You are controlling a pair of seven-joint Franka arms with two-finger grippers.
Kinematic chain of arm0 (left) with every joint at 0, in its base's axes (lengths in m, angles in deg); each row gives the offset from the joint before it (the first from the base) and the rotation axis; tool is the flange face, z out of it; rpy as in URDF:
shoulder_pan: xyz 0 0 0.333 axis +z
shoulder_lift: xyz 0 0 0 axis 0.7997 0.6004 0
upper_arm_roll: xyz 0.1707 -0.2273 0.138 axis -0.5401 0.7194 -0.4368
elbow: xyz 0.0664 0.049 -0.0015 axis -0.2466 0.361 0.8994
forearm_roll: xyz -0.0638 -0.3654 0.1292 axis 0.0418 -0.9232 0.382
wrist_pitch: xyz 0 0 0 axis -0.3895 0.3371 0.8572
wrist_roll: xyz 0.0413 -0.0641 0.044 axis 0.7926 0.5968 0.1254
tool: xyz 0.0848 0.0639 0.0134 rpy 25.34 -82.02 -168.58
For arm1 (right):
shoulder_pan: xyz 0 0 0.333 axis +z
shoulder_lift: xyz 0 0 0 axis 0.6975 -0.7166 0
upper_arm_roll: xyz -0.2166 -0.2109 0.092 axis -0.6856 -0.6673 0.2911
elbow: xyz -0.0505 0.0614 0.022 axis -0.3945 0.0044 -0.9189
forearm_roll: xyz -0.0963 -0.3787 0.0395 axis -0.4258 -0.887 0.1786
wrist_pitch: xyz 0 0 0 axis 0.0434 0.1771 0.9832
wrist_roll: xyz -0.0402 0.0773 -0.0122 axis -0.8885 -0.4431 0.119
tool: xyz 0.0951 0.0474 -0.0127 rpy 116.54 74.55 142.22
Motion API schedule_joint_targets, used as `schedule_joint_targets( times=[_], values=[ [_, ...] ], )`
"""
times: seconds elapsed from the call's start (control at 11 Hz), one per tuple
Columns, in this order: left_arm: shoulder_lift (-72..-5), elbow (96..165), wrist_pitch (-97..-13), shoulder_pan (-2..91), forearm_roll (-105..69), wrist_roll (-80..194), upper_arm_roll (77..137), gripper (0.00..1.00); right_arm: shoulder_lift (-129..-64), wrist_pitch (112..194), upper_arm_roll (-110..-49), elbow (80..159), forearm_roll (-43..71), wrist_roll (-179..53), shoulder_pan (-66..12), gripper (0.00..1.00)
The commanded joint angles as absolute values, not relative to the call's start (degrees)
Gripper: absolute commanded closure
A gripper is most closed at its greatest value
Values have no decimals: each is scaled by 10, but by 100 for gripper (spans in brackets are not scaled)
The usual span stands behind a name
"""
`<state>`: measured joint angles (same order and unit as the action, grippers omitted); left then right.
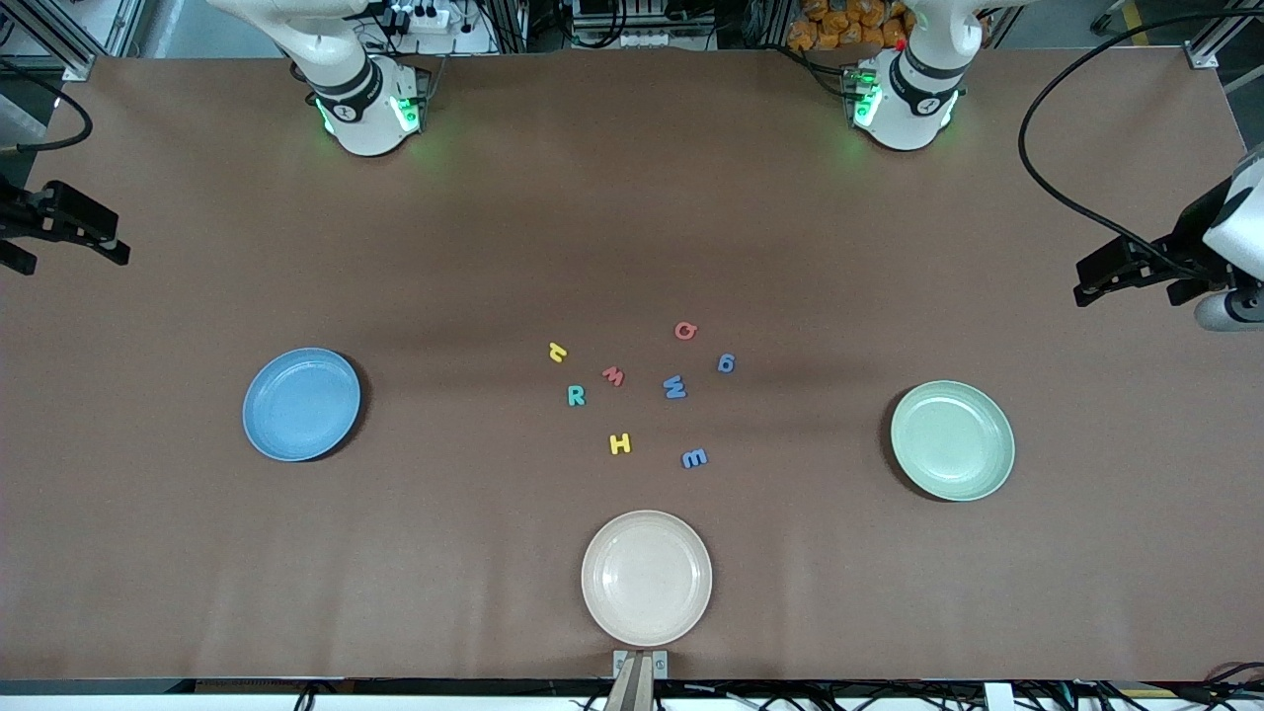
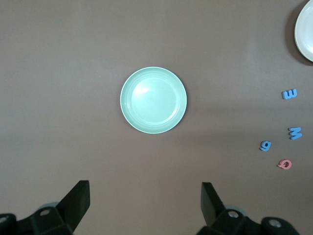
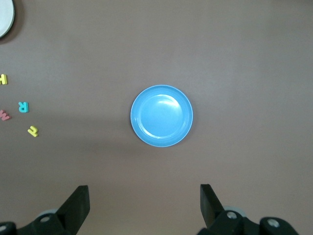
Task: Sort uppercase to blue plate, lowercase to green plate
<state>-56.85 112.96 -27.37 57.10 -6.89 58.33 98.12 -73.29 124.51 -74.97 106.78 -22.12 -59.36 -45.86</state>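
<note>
Eight foam letters lie mid-table. The uppercase ones are yellow H (image 1: 620, 443), teal R (image 1: 576, 396), red Q (image 1: 685, 330), red M and blue W (image 1: 674, 386). The lowercase ones are blue g (image 1: 726, 362), blue m (image 1: 694, 458) and a yellow hooked letter (image 1: 558, 352). The blue plate (image 1: 301, 404) lies bare toward the right arm's end, with my right gripper (image 3: 144, 198) open high over it. The green plate (image 1: 952, 440) lies bare toward the left arm's end, under my open left gripper (image 2: 145, 196). Neither gripper holds anything.
A cream-white plate (image 1: 647, 577) sits nearer the front camera than the letters, close to the table's front edge. Brown table surface stretches between the letters and each coloured plate. Both arm bases stand along the table's back edge.
</note>
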Motion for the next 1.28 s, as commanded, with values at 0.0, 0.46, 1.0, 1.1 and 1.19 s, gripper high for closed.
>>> schedule_joint_targets(
  times=[0.0, 0.46, 1.0, 1.1, 1.19],
  values=[
    [-565, 1149, -287, 568, -83, 582, 984, 0, -725, 1232, -749, 1068, -227, -595, -456, 0],
    [-544, 1221, -363, 566, -85, 570, 1003, 0, -727, 1232, -747, 1071, -229, -599, -449, 0],
    [-489, 1325, -519, 501, -92, 503, 1041, 0, -751, 1261, -749, 1068, -221, -602, -454, 0],
    [-466, 1325, -534, 468, -77, 503, 1041, 0, -761, 1265, -748, 1068, -220, -602, -453, 0],
    [-449, 1325, -558, 452, -64, 504, 1041, 0, -773, 1269, -747, 1065, -218, -602, -451, 0]
  ],
)
